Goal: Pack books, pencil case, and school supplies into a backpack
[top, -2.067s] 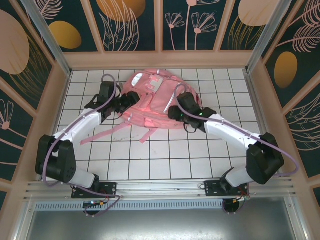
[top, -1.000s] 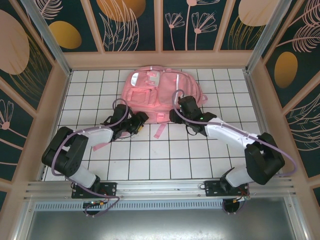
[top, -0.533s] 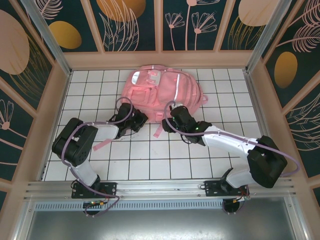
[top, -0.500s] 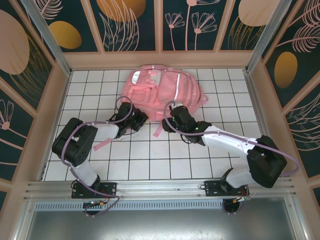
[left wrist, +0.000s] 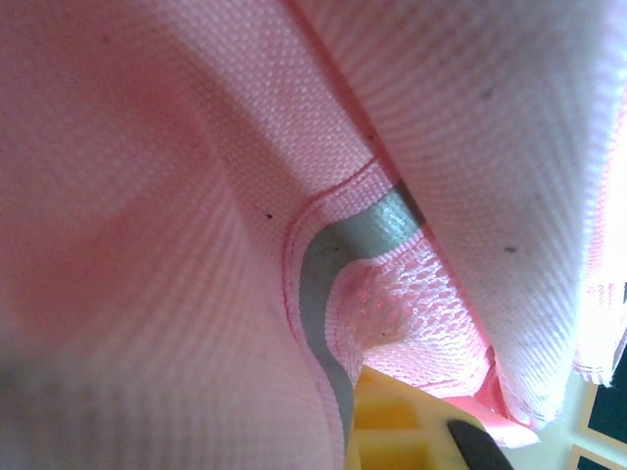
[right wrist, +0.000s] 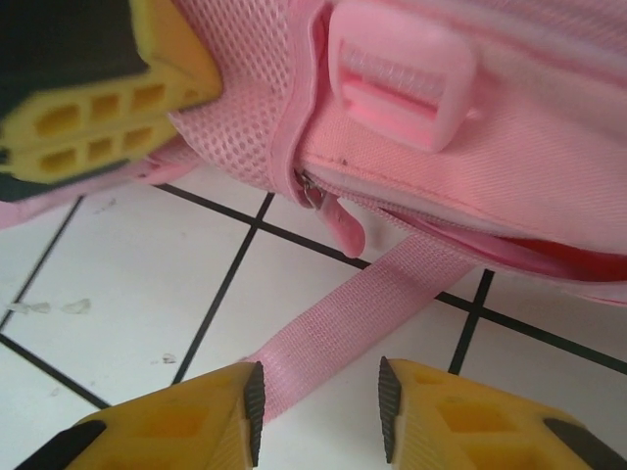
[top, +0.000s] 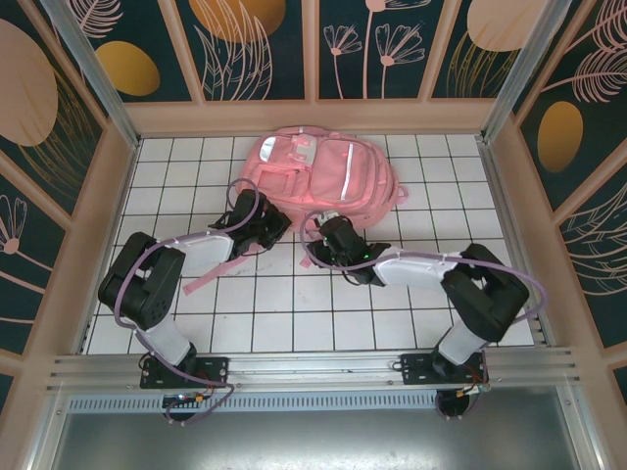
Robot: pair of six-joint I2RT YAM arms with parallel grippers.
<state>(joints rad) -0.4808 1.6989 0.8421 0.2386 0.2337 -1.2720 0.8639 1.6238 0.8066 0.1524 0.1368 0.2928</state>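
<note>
left end effector clamps the backpack shut, likely steadying it; right end effector stands open, a strap between its fingers.

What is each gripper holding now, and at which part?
The left gripper appears shut on the backpack, on fabric at its near edge. The right gripper holds nothing: its open fingers straddle a strap.

The backpack is pink with grey strips; the table is white, gridded with black lines.
</note>
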